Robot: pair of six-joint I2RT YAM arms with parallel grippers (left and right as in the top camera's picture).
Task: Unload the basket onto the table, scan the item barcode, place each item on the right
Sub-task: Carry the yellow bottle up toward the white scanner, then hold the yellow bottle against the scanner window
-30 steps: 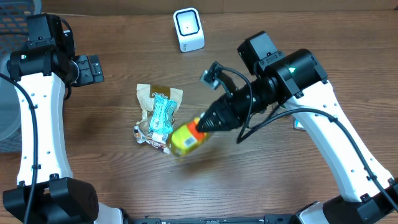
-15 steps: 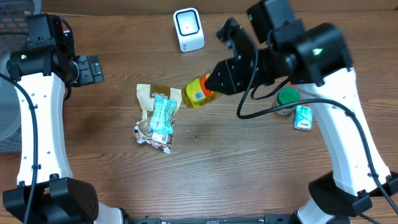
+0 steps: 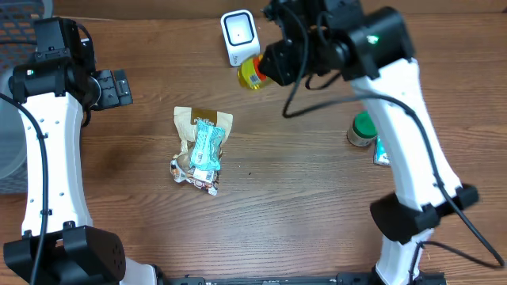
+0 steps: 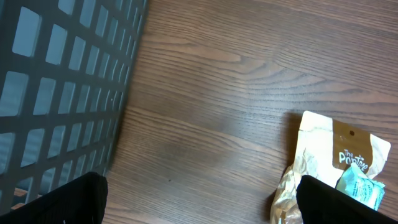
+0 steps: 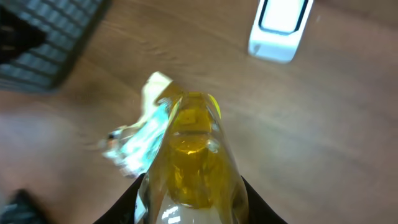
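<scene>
A small bottle of yellow liquid (image 3: 252, 73) hangs in the air just right of and below the white barcode scanner (image 3: 239, 36) at the table's back. My right gripper (image 3: 271, 66) is shut on the bottle. In the right wrist view the bottle (image 5: 191, 158) fills the space between my black fingers (image 5: 138, 202), and the scanner (image 5: 280, 28) lies ahead at the upper right. My left gripper (image 4: 199, 205) stands open over bare wood at the far left, holding nothing.
A pile of snack packets (image 3: 202, 149) lies left of the table's middle. A green-lidded jar (image 3: 364, 128) and a small teal packet (image 3: 382, 150) sit at the right. A dark mesh basket (image 4: 56, 87) stands at the far left edge.
My right arm lifted the bottle from beside the snack pile and carried it back and up, close to the scanner. The left arm has not moved.
</scene>
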